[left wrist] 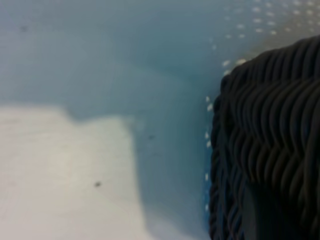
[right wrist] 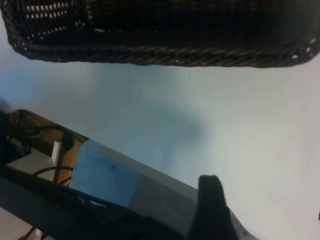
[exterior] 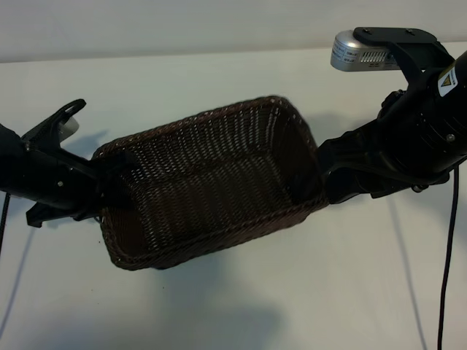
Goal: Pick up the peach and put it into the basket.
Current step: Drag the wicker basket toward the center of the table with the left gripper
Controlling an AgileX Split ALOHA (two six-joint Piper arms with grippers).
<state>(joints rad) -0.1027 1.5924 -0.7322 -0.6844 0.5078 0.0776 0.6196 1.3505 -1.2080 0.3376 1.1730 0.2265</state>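
– So, how are my arms sitting?

– Your left arm is reaching in from the left edge of the exterior view and pitching steeply down, with the left gripper pressing up against the left end of the basket. The right side of its wrist view is filling up with dark wicker weave, right beside the lens.

– Is it clenching anything?

– Yes, that one is clenched on the basket wall.

– And the other side?

– Your right arm is angling down too, and the right gripper is hanging at the basket's right end. Its fingers are standing released, spread wide, with only bare worktop showing between them. From that wrist, the braided rim is lying apart from the fingertips.

– Where is the peach?

– It is not showing in any view. The basket is lying slanted between your two arms, with its right end sitting farther from the camera.
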